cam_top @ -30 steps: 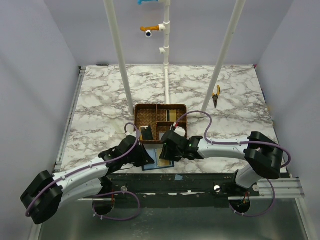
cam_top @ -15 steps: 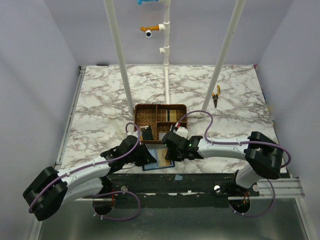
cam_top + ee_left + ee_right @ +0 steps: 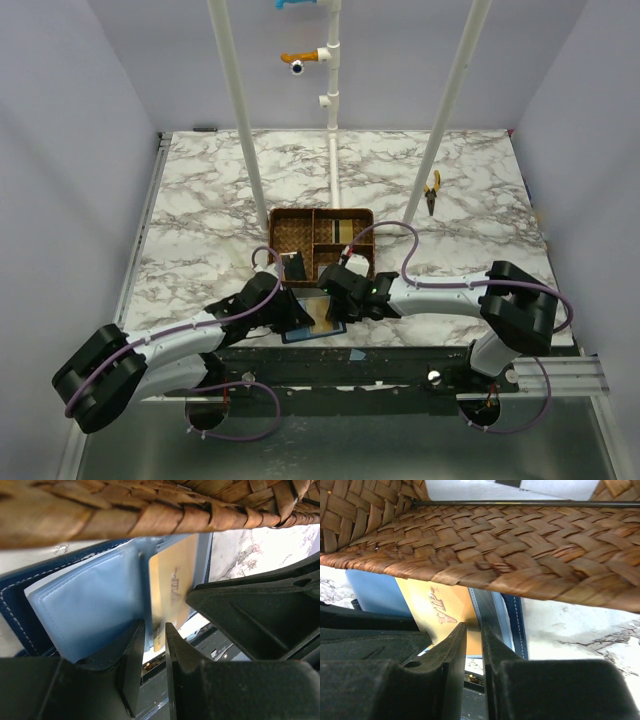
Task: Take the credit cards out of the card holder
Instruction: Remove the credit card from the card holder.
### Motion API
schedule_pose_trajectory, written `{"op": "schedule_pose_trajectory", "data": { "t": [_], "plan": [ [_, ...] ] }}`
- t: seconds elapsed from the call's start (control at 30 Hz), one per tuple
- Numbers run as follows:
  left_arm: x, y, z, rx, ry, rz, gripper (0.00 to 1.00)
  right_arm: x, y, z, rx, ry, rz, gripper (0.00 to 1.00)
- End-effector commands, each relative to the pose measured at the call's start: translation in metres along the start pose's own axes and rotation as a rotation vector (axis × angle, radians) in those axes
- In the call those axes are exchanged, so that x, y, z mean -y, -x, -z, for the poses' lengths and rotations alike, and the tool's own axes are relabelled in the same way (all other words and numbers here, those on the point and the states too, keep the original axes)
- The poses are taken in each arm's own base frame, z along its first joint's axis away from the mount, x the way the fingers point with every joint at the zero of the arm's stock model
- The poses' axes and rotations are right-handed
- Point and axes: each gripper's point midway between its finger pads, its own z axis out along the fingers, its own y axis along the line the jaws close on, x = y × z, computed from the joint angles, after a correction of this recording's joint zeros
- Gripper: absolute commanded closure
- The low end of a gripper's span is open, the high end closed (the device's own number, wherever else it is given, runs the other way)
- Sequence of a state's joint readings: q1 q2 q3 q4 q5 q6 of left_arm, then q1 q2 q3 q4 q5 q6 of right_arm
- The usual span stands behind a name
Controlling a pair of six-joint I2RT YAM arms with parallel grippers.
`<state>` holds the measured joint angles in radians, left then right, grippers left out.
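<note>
Nearest the lens in each wrist view, the left gripper and the right gripper both show jaws standing only a thin slit apart. The lower edge of the gold card shows in each slit, but I cannot tell whether either pair actually pinches it. The card looks light, stiff and slick. It would likely slide easily once free of its sleeve but skate away under a glancing touch, so the exposed near edge, gripped across the thickness, seems the best place to take hold. It is a plain tan-gold rectangle with a reddish scripted mark on its face, and it sticks partway out of a pocket. The card holder lies open and flat under it, with pale blue inner pockets and a navy, white-stitched border. It looks soft and may shift or lift unless pinned. It sits at the near edge of the table, just in front of the wicker tray. Pliers lie well apart, far right.
</note>
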<state>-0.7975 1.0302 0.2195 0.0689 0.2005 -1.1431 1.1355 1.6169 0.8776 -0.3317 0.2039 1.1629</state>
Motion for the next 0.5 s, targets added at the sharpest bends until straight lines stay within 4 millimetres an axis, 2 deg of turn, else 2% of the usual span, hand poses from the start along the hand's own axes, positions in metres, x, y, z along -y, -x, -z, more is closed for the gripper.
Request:
{"op": "schedule_pose_trajectory", "data": {
  "t": [0.0, 0.1, 0.2, 0.3, 0.47],
  "plan": [
    [-0.002, -0.002, -0.003, -0.007, -0.016, 0.013, 0.75, 0.006, -0.014, -0.009, -0.041, -0.028, 0.034, 0.81],
    [-0.002, -0.002, -0.003, -0.006, -0.018, 0.015, 0.75, 0.008, -0.015, -0.01, -0.042, -0.036, 0.035, 0.83],
    [0.0, 0.0, -0.002, 0.002, -0.03, 0.017, 0.79, 0.012, -0.016, -0.011, -0.042, -0.053, 0.034, 0.84],
    [0.001, 0.002, 0.0, 0.011, -0.036, 0.015, 0.91, 0.016, -0.017, -0.011, -0.043, -0.067, 0.032, 0.86],
    [0.001, 0.003, 0.003, 0.017, -0.041, 0.014, 1.0, 0.022, -0.019, -0.014, -0.049, -0.093, 0.037, 0.87]
  ]
}}
